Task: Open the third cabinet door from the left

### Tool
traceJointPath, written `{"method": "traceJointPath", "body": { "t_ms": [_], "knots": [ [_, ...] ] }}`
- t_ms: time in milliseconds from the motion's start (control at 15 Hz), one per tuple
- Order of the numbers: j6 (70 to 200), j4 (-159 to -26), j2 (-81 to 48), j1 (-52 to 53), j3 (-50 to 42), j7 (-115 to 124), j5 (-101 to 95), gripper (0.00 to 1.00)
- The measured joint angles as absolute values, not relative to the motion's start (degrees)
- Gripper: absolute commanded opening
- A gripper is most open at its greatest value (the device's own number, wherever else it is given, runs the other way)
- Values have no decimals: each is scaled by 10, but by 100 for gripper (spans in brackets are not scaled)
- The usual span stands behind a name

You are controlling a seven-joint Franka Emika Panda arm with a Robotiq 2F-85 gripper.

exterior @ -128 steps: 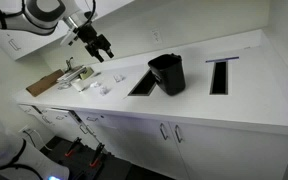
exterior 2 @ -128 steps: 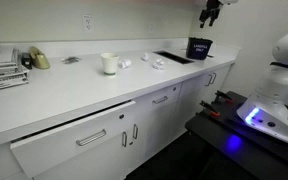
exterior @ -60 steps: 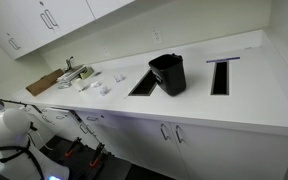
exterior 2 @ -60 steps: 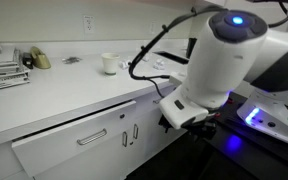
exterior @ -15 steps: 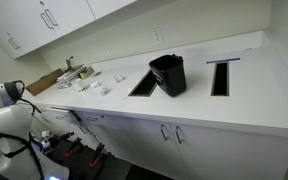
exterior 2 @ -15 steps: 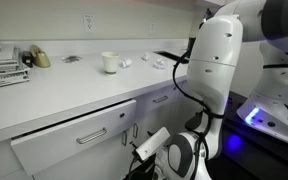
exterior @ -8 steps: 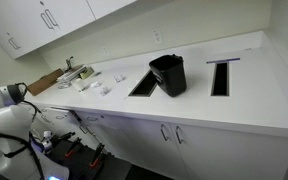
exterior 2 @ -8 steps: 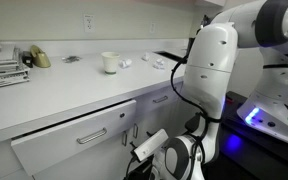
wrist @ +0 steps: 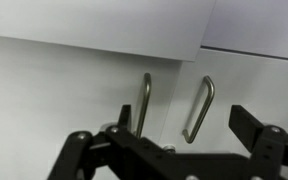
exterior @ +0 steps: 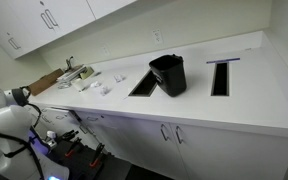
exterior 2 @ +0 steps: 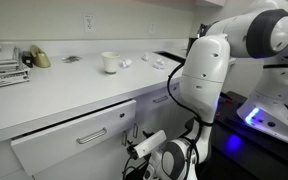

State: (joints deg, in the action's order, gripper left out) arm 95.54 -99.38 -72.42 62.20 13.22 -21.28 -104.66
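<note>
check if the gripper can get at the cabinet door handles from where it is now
Probably yes: in the wrist view the open gripper faces the silver door handles head-on, with nothing between them.

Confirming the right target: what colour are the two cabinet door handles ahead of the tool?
Silver handles, on white doors; clearest in the wrist view.

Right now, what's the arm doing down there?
The Panda arm is bent low in front of the white base-cabinet doors under the counter. In the wrist view its gripper is open and faces two vertical silver handles; it has not closed on either. Both doors look shut, and which one is the third I cannot tell.
</note>
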Motion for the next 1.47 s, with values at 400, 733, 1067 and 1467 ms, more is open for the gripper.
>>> {"method": "traceJointPath", "body": {
  "t_ms": [400,733,1067,1467],
  "knots": [
    [953,-955,-758,620,117,-148,-1098,100],
    [953,-924,-776,620,115,-141,-1102,100],
    [954,-904,-789,617,110,-141,-1103,100],
    [959,-882,-808,606,107,-141,-1121,49]
  ]
}}
